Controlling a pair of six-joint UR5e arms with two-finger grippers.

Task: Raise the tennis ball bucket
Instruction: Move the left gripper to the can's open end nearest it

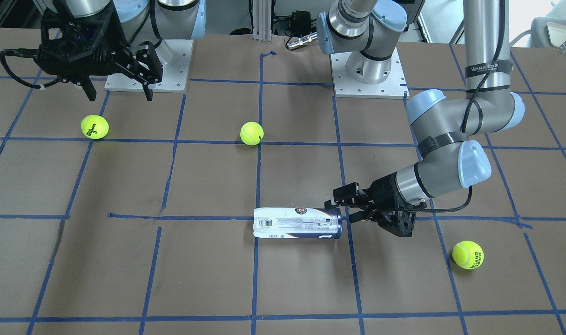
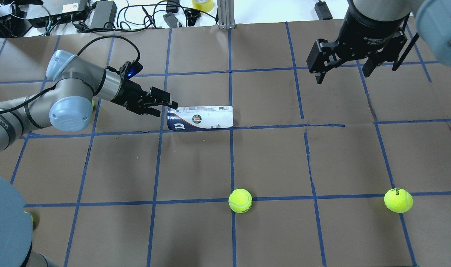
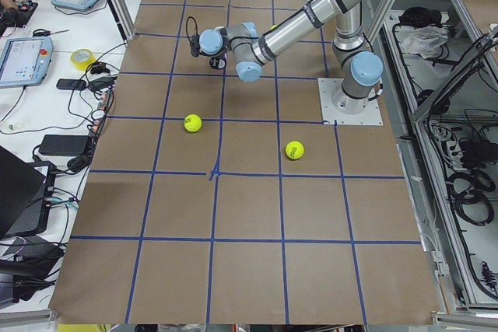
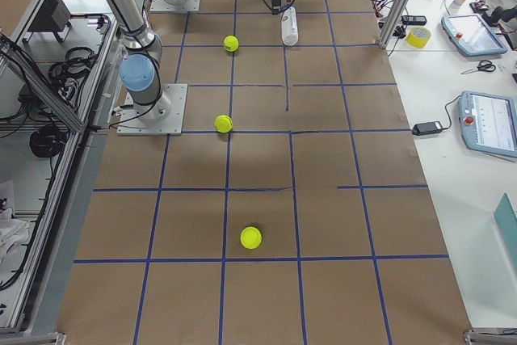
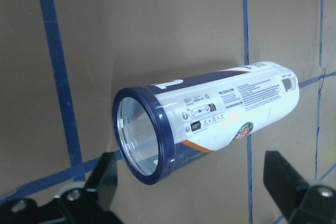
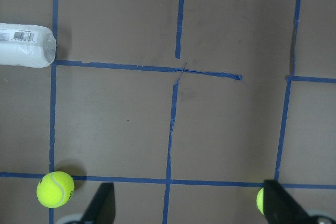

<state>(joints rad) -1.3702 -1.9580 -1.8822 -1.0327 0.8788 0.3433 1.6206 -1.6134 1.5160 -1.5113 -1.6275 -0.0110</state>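
Observation:
The tennis ball bucket (image 1: 297, 223) is a white can with a navy end band, lying on its side on the brown table; it also shows in the overhead view (image 2: 199, 118). My left gripper (image 1: 340, 210) is open, low and level with the can's navy open end, just short of it. In the left wrist view the can (image 5: 210, 119) lies ahead between the spread fingers (image 5: 102, 182), with nothing gripped. My right gripper (image 2: 342, 76) is open and empty, high above the table and far from the can, whose white end shows in the right wrist view (image 6: 26, 45).
Five yellow-green tennis balls lie loose on the table, among them one (image 1: 468, 254) close to my left arm, one (image 1: 252, 133) mid-table, and one (image 1: 95, 127) below my right gripper. Blue tape lines grid the table. Cables and devices sit past the far edge (image 2: 99, 15).

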